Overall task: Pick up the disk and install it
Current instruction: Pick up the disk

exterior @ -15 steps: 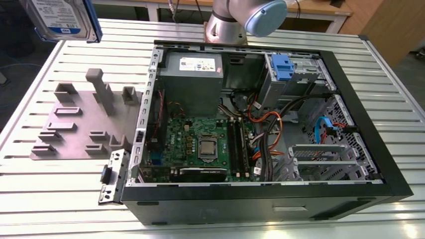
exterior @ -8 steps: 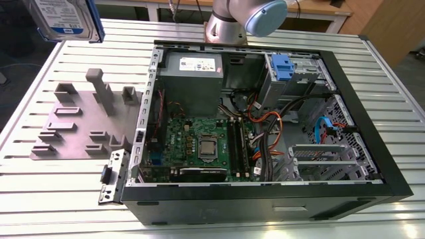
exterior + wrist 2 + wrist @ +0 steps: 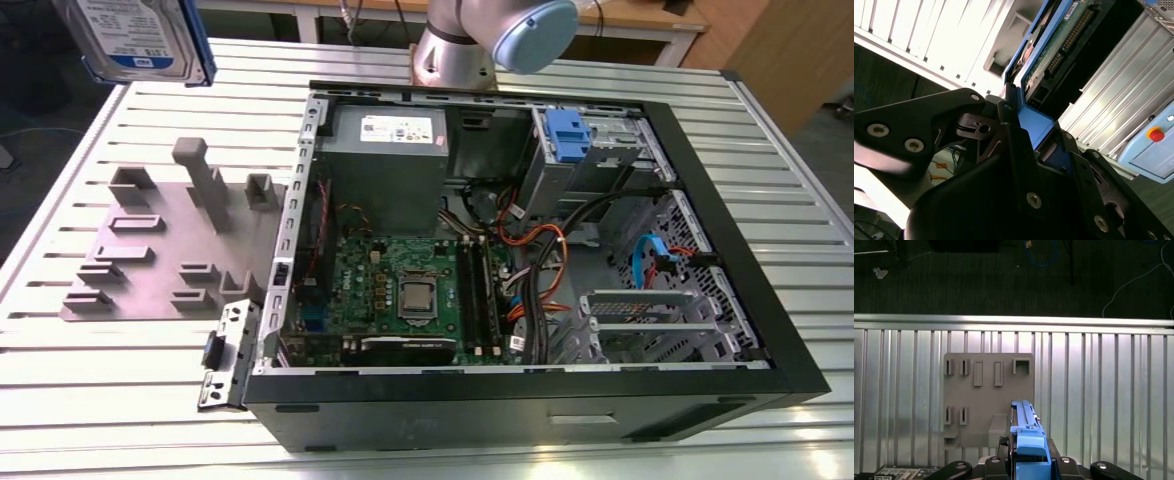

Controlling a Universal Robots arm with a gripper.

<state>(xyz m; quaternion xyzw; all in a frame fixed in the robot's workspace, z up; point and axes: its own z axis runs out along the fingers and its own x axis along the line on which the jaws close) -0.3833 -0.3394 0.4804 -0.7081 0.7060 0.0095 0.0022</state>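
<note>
I am holding the disk (image 3: 140,40) clamped in my gripper (image 3: 1029,463), hanging above the fixture plate (image 3: 147,260). The plate is lying on the slatted table (image 3: 134,380), to the exterior view's left of the open computer case (image 3: 534,400). Inside the case, the power supply (image 3: 387,165) is sitting behind the motherboard (image 3: 400,290), and the drive bracket (image 3: 567,135) is sitting toward the exterior view's right.

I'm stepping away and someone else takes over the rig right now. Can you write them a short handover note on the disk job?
Gripper: shut on the disk, clamped on its blue carrier frame.
Disk: held in the air at the exterior view's upper left, off the slatted table, on the grey fixture plate's side of the open computer case and outside it.
Done: the pick-up.
Left: the install; the disk is not yet in the case.
</note>
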